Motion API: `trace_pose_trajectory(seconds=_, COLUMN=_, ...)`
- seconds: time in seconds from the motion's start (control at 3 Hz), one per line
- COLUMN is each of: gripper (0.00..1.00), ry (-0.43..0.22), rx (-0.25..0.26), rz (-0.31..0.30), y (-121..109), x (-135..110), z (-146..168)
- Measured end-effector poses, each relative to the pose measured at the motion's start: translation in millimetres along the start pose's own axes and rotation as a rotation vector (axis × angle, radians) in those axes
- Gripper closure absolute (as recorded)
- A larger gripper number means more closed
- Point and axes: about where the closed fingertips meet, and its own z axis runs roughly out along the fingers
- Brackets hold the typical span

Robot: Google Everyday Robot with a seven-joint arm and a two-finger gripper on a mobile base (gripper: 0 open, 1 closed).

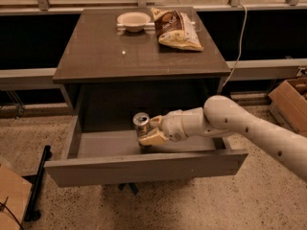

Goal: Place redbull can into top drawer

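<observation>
The top drawer [144, 167] is pulled open under the brown table, its pale grey inside showing. The redbull can [141, 122] stands upright inside it near the middle, silver top up. My gripper [149, 131] reaches in from the right on a white arm and is shut on the can, one cream finger [151, 138] across its lower body. The can's lower part is hidden behind that finger, so I cannot tell whether it rests on the drawer floor.
On the table top [110, 56] sit a small white bowl [134, 21] and a crinkled snack bag [175, 28] at the back. A cardboard box [290, 97] stands at the right, another [12, 195] at the lower left. A cable [239, 42] hangs right of the table.
</observation>
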Motion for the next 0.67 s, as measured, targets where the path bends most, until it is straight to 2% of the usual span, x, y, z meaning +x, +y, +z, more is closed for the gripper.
trace_pose_trajectory(seconds=0.33, gripper=0.84, ry=-0.042, rx=0.021, rz=-0.024, y=-14, x=18, z=12)
trace_pose_trajectory(seconds=0.67, gripper=0.60, ry=-0.059, rx=0.046, rz=-0.036, y=-26, x=31, z=18)
